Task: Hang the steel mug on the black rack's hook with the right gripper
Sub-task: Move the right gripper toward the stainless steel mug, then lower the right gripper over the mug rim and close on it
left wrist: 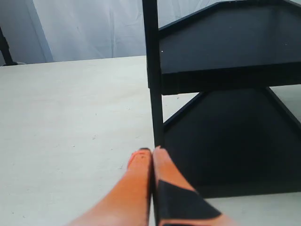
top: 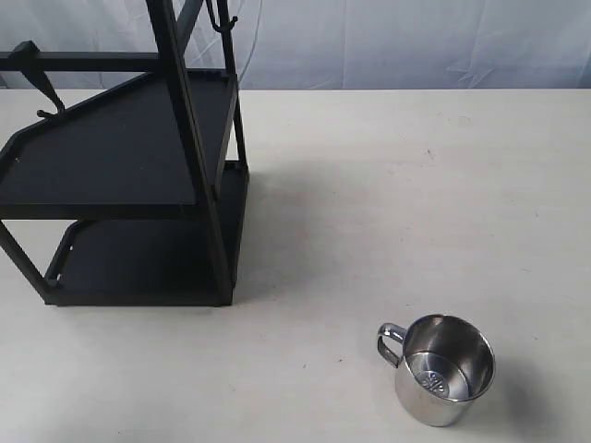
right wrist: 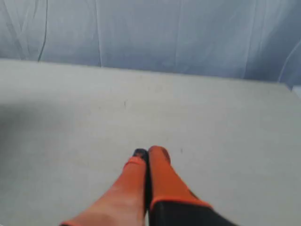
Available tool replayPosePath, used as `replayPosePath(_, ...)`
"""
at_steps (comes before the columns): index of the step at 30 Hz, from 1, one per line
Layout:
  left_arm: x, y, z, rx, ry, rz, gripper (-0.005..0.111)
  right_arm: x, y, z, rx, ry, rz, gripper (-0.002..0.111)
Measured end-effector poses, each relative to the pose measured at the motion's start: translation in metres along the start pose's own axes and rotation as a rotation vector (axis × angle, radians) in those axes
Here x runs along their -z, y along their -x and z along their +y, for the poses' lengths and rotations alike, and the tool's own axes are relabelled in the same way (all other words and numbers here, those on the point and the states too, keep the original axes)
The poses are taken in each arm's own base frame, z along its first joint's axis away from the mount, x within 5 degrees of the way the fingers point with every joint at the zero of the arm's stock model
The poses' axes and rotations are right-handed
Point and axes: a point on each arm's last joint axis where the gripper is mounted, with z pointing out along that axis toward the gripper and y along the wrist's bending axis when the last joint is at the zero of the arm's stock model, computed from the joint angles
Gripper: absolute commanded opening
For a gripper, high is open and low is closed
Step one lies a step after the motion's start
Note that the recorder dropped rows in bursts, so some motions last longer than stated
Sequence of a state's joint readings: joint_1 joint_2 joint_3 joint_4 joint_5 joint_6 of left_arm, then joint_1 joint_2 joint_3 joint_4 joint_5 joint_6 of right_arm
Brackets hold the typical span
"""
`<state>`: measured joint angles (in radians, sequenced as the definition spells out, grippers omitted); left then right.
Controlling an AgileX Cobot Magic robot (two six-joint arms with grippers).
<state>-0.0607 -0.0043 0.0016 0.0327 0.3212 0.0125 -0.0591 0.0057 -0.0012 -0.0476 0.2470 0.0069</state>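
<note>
Fingers pressed together on both arms, nothing between them. Right gripper [right wrist: 147,151]: two orange fingers [right wrist: 162,176] closed tip to tip, hovering over bare pale table [right wrist: 225,122], touching nothing, with only a grey-white backdrop curtain [right wrist: 188,33] beyond. Left gripper [left wrist: 151,151]: likewise closed and empty-handed, tips close to the thin upright post [left wrist: 154,80] of the black rack [left wrist: 225,42]; contact with that post impossible to judge from the wrist view. Neither gripper visible in the exterior view.

Steel mug [top: 445,369]: standing upright on the table [top: 388,185], open mouth up, shiny inside with a stamped mark on the bottom, looped handle [top: 389,340] pointing toward the black rack [top: 120,157]. Well apart from the rack, out on bare tabletop, nearer the camera than the rack's base, free of either gripper.

Black rack itself: two flat angular trays, one above the other, held by slanted frame bars, resting on the table with its lower tray [top: 138,258] on the surface. Hook [top: 222,20]: thin, dark, hanging high at the rack's top behind the upper tray, partly cut off by the picture's edge, carrying nothing. Thicker slanted peg [top: 42,88] with a curled end on the rack's far side from the mug, also bare.
</note>
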Motion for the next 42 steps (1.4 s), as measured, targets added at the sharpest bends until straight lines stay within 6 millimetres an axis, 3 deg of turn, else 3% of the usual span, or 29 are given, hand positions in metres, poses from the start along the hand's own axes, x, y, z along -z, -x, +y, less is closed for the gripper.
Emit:
replayPosePath(7,0.0,0.0,0.0,0.0,0.0,0.0,0.0,0.011,0.043,-0.009,-0.475,0.021,-0.506,-0.001)
replayPosePath(11,0.0,0.0,0.0,0.0,0.0,0.0,0.0,0.012,0.044,-0.012,-0.913,0.108,-0.533,-0.001)
replayPosePath(14,0.0,0.0,0.0,0.0,0.0,0.0,0.0,0.01,0.04,-0.009,-1.015,0.133,-0.455,-0.001)
replayPosePath(17,0.0,0.0,0.0,0.0,0.0,0.0,0.0,0.005,0.047,-0.004,-0.98,0.124,-0.313,-0.001)
replayPosePath(21,0.0,0.0,0.0,0.0,0.0,0.0,0.0,-0.016,0.076,0.001,-0.818,0.077,-0.068,-0.001)
replayPosePath(26,0.0,0.0,0.0,0.0,0.0,0.0,0.0,-0.062,0.119,0.004,-0.53,0.016,0.306,-0.001)
replayPosePath(30,0.0,0.0,0.0,0.0,0.0,0.0,0.0,-0.105,0.135,0.003,-0.369,-0.012,0.631,-0.001)
replayPosePath(35,0.0,0.0,0.0,0.0,0.0,0.0,0.0,-0.151,0.118,0.007,-0.236,0.033,0.97,0.003)
replayPosePath(37,0.0,0.0,0.0,0.0,0.0,0.0,0.0,-0.16,0.106,0.011,-0.207,0.092,1.074,0.015)
replayPosePath(40,0.0,0.0,0.0,0.0,0.0,0.0,0.0,-0.167,0.09,0.021,-0.188,0.227,1.203,0.041)
replayPosePath(42,0.0,0.0,0.0,0.0,0.0,0.0,0.0,-0.171,0.084,0.028,-0.204,0.31,1.242,0.05)
